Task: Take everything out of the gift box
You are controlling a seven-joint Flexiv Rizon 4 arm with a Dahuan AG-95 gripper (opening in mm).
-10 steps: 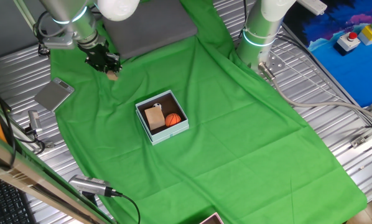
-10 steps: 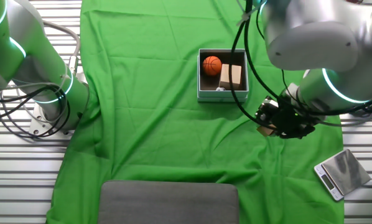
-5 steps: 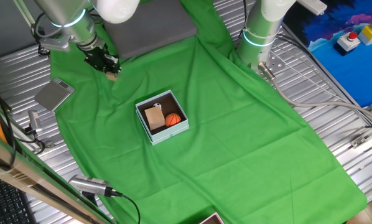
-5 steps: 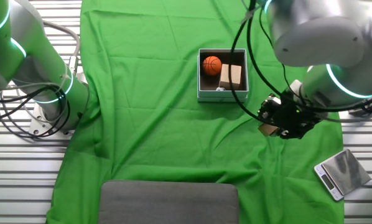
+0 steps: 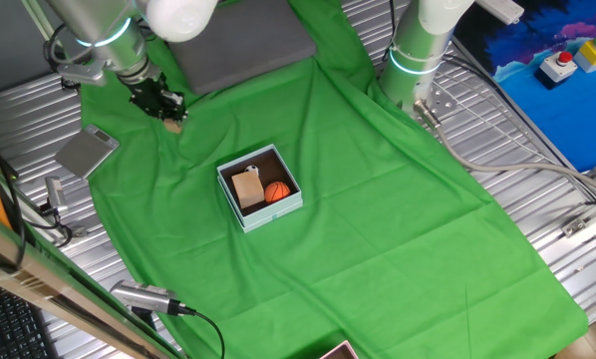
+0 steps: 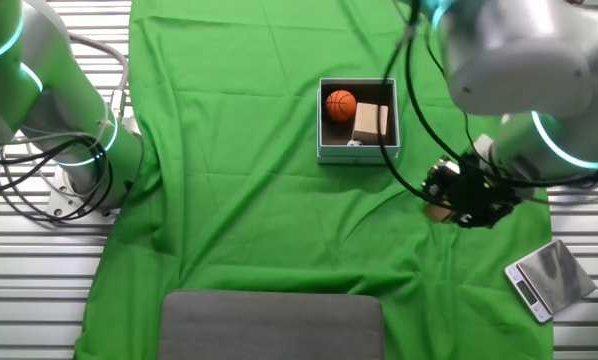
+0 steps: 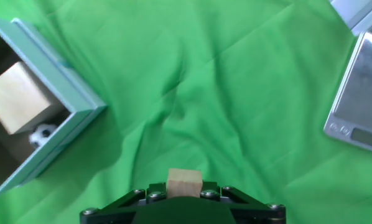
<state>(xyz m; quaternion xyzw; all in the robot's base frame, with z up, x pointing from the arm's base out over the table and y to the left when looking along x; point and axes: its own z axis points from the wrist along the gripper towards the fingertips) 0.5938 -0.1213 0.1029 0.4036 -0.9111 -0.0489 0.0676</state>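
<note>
Gift box part-emptied; one small block held clear of it, three items inside.

The gift box (image 5: 260, 187) sits mid-cloth and holds an orange basketball (image 5: 277, 191), a larger wooden block (image 5: 246, 186) and, low in a corner, a soccer ball (image 7: 43, 132). The gripper (image 7: 183, 190) is closed on a small tan block (image 7: 184, 182), well apart from the box and near the scale (image 6: 547, 277). Judged risks: released from height, the block may tumble across the wrinkled green cloth (image 5: 378, 219) toward the scale or the cloth edge; the soccer ball, wedged beside the larger block, may resist a clean grasp. The arm reaches low, wrist tilted, fingers pointing down at the cloth.
</note>
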